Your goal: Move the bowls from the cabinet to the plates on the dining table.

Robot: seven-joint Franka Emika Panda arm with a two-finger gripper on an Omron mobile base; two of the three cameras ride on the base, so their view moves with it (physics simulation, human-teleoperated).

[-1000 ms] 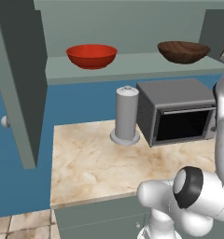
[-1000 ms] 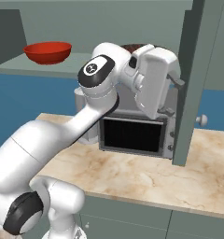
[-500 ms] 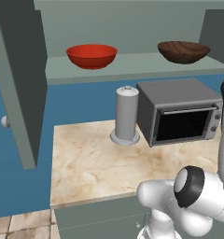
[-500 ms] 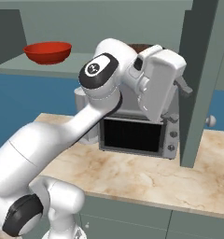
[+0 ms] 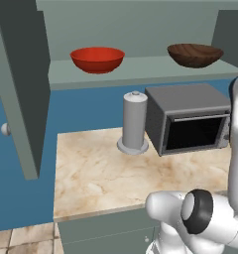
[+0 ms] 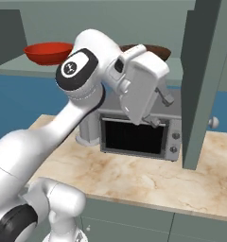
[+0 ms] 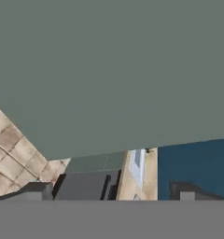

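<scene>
Red and glossy, one round bowl (image 5: 97,59) is sitting on the pale green shelf (image 5: 141,69) of the open grey-green cabinet (image 5: 19,89), well apart from the dark wooden bowl (image 5: 195,54). The claw (image 6: 161,109) is hanging above the grey toaster oven (image 5: 189,117), fingers apart and gripping nothing.

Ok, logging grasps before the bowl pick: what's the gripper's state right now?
Gripper: open, holding nothing, beside the cabinet door.
</scene>
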